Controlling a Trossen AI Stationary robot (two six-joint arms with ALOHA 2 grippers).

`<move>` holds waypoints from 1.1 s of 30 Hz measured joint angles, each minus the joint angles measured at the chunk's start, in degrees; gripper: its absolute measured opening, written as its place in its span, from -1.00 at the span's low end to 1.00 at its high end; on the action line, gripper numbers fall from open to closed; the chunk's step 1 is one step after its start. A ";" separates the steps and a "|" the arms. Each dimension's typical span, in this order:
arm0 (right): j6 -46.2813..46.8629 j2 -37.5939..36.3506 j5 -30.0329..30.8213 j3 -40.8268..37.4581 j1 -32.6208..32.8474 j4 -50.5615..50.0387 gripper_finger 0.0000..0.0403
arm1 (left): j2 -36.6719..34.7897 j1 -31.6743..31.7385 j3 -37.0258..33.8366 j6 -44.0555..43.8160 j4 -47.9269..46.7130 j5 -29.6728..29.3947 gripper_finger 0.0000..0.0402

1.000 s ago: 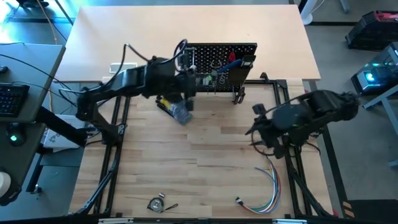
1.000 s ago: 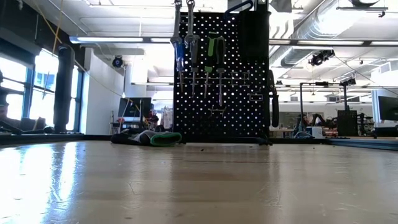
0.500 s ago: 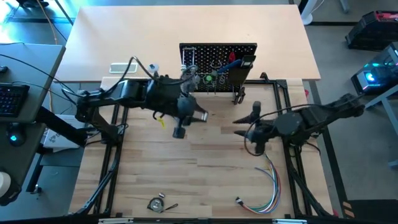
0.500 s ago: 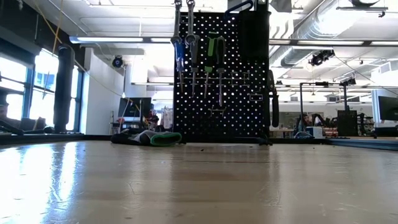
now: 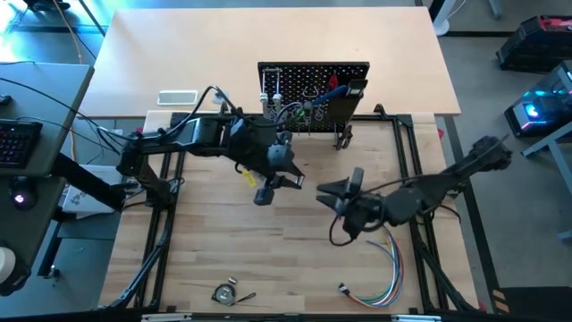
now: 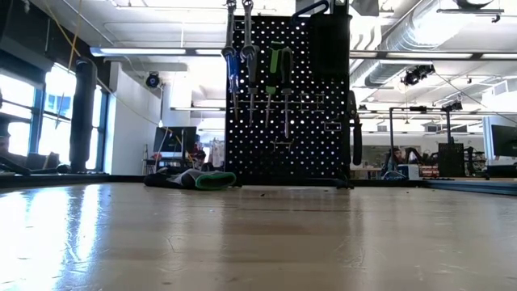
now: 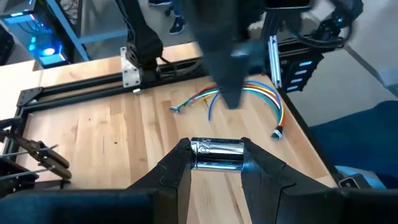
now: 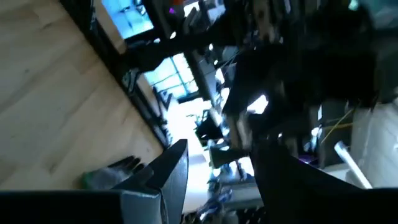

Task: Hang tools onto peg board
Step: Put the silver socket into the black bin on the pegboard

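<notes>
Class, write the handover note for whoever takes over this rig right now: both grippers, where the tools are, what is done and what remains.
Left gripper: shut on a silver metal piece, in front of the peg board.
Right gripper: open, empty, mid-table.
Done: several tools hang on the board.
To do: hang the held piece; check the small item near the front edge. Leave the wires and glove.

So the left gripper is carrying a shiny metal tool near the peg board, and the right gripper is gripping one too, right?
Not quite. The left gripper does hold a shiny metal tool, near the peg board. But the right gripper is open with nothing between its fingers, as the right wrist view shows.
</notes>
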 joint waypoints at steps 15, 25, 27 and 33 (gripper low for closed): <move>-13.34 6.24 -1.30 0.02 -1.00 13.78 -0.17 | 1.56 -0.05 -0.01 -3.02 1.34 5.32 -0.51; -13.95 9.36 2.44 0.02 -3.96 17.36 -0.27 | 3.20 -0.03 -0.04 -3.42 1.80 6.98 -0.50; -13.56 9.36 2.50 0.02 -4.03 17.37 -0.37 | 3.24 0.01 -0.04 -3.44 1.62 6.71 -0.50; -13.77 9.33 2.29 0.02 -3.95 16.55 -0.68 | 3.17 0.14 -0.04 -3.27 1.82 6.81 -0.50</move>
